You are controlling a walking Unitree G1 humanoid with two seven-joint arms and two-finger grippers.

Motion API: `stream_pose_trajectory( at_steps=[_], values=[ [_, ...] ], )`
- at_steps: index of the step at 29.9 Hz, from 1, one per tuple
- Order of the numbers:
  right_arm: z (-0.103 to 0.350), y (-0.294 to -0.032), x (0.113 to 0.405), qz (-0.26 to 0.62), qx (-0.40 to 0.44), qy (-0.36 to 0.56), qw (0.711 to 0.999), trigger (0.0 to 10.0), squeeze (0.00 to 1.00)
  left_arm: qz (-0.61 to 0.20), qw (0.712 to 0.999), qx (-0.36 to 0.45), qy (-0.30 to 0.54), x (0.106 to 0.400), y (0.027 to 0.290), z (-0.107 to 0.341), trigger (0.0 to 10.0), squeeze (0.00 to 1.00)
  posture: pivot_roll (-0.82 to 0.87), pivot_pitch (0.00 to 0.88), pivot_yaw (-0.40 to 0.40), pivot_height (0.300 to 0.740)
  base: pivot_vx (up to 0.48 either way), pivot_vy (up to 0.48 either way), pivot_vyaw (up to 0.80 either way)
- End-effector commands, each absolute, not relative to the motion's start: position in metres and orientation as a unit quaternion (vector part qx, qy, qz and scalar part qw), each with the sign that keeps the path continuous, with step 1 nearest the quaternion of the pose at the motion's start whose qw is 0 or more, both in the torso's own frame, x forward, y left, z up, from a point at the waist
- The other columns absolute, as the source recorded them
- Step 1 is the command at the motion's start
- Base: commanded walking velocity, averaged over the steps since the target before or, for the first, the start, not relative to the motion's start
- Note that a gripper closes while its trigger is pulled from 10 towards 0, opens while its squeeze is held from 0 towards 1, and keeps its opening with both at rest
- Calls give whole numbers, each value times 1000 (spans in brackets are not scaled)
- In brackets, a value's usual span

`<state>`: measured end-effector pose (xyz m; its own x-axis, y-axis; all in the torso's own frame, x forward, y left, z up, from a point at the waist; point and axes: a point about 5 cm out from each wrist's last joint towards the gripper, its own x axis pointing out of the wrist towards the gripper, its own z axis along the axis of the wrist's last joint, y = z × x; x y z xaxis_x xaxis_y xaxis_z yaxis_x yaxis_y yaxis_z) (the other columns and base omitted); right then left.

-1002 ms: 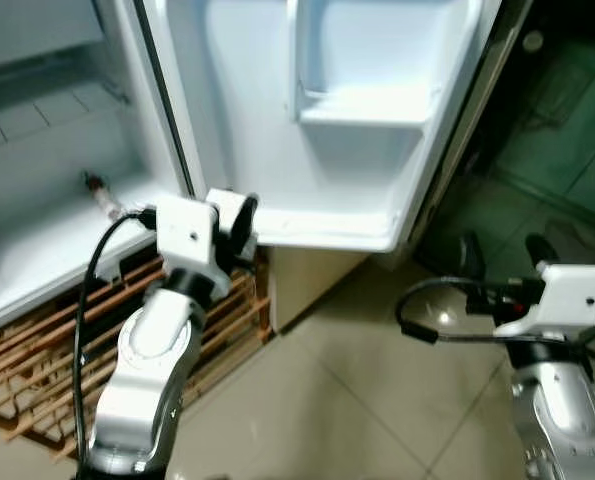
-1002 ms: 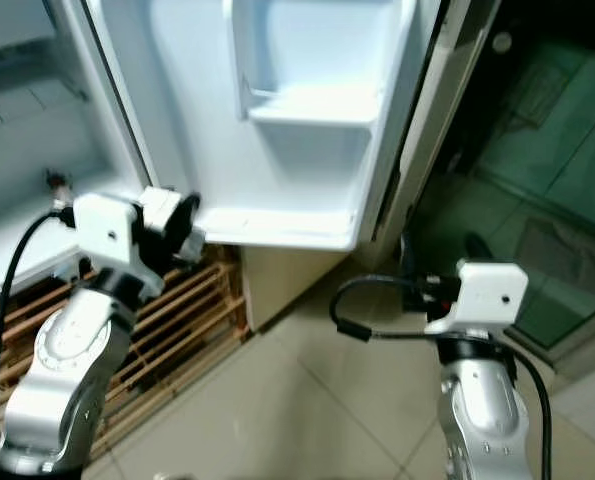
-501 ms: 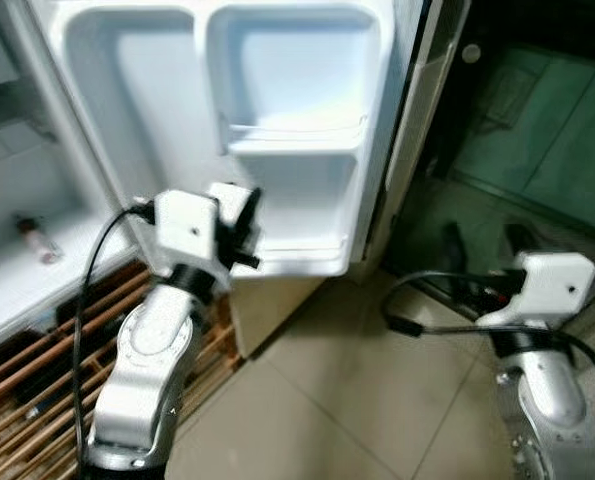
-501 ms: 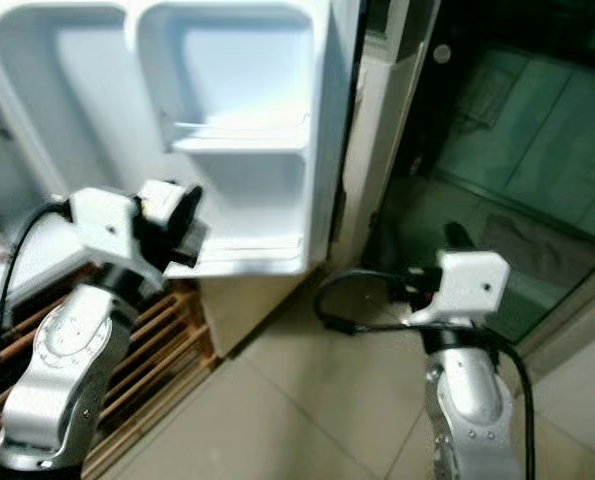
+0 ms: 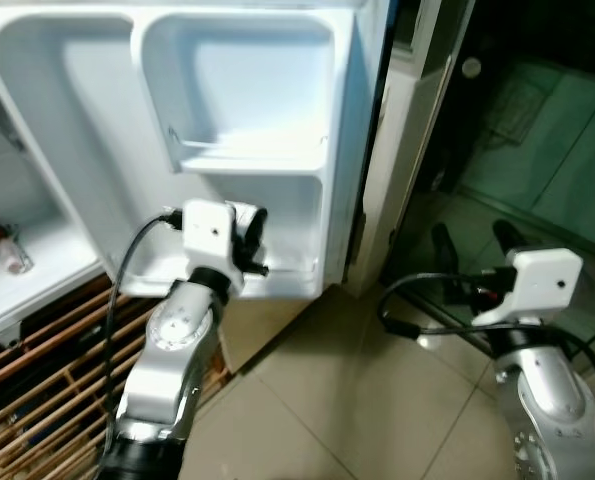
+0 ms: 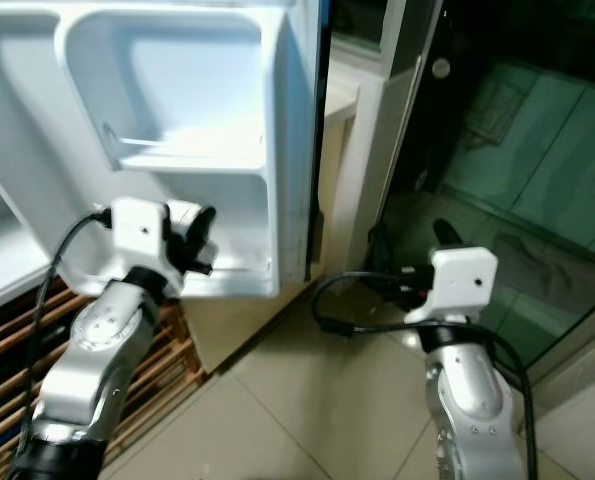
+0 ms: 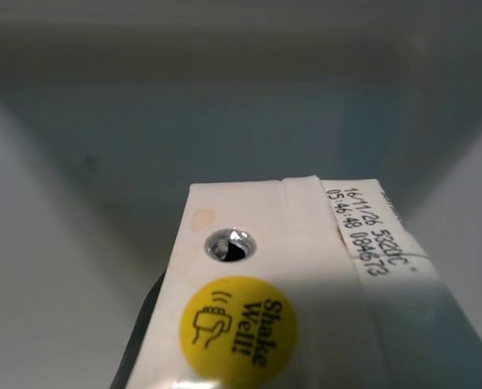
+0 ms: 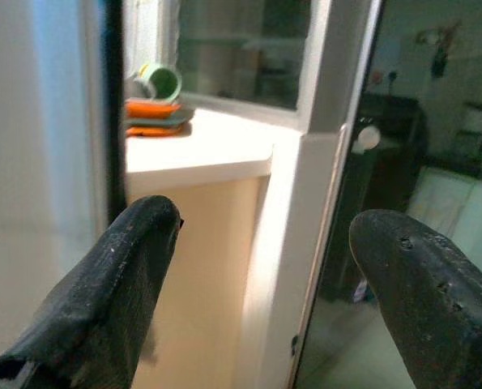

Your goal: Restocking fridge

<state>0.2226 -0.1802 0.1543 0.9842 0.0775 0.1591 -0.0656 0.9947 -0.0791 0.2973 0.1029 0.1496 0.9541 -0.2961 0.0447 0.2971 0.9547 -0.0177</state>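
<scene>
Item: a drink carton [image 7: 297, 300], white top with a foil straw hole and a yellow "Shake Well!" sticker.
Location: held at the lowest shelf of the open fridge door [image 5: 297, 150].
Left claw [image 5: 249, 240]: pinched on the carton, apparently at its sides.
Right claw [image 8: 273, 284]: spread wide, nothing held, low beside the worktop [image 8: 200, 150].
Handling: judged light; thin walls crushable, coating probably slick. Flat side panels are to be gripped, the foil seal avoided.
</scene>
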Motion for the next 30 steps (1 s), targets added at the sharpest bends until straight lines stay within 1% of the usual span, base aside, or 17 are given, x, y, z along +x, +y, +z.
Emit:
stream_pose_trajectory(
  at_steps=[1, 4, 6, 7, 9, 11, 13, 16, 17, 22, 26, 28, 29, 30],
  values=[
    [161, -173, 221, 61, -28, -90, 994, 10000, 0, -152, 988, -13, -27, 307, 96, 148, 10000, 0, -208, 34, 11, 740, 0, 0, 0],
    [162, -164, 217, 91, -21, -83, 992, 10000, 0, -164, 985, -17, -44, 318, 82, 146, 10000, 0, -233, 79, 22, 740, 0, 0, 0],
    [162, -160, 215, 104, -17, -78, 991, 10000, 0, -163, 985, -18, -49, 322, 80, 147, 10000, 0, -251, 106, 30, 740, 0, 0, 0],
    [162, -160, 215, 104, -17, -78, 991, 10000, 0, -163, 985, -18, -49, 322, 80, 147, 10000, 0, -251, 106, 30, 740, 0, 0, 0],
    [163, -156, 208, 130, -8, -68, 989, 10000, 0, -167, 984, -21, -54, 325, 76, 149, 10000, 0, -262, 150, 32, 740, 0, 0, 0],
    [163, -156, 207, 137, -7, -65, 988, 10000, 0, -170, 984, -20, -56, 327, 73, 150, 10000, 0, -262, 150, 32, 740, 0, 0, 0],
    [165, -155, 199, 158, -3, -56, 986, 10000, 0, -175, 982, -18, -65, 331, 69, 148, 10000, 0, -276, 194, 26, 740, 0, 0, 0],
    [167, -150, 186, 186, 3, -45, 982, 10000, 0, -179, 981, -12, -75, 333, 66, 147, 10000, 0, -284, 218, 21, 740, 0, 0, 0],
    [168, -149, 183, 192, 4, -42, 981, 10000, 0, -177, 981, -13, -80, 333, 66, 148, 10000, 0, -293, 238, 18, 740, 0, 0, 0],
    [169, -140, 172, 226, -8, -32, 973, 10000, 0, -163, 981, -6, -101, 338, 68, 155, 10000, 0, -300, 261, 15, 740, 0, 0, 0],
    [170, -137, 173, 238, -12, -35, 971, 10000, 0, -150, 981, 2, -124, 337, 67, 164, 10000, 0, -294, 264, 17, 740, 0, 0, 0],
    [171, -136, 174, 242, -16, -36, 969, 10000, 0, -126, 984, 9, -128, 338, 70, 165, 10000, 0, -293, 263, 17, 740, 0, 0, 0],
    [171, -136, 175, 243, -17, -36, 969, 10000, 0, -101, 987, 5, -121, 339, 73, 164, 10000, 0, -293, 263, 17, 740, 0, 0, 0],
    [171, -136, 175, 243, -17, -36, 969, 10000, 0, -101, 987, 5, -121, 339, 73, 164, 10000, 0, -293, 263, 17, 740, 0, 0, 0]
  ],
)
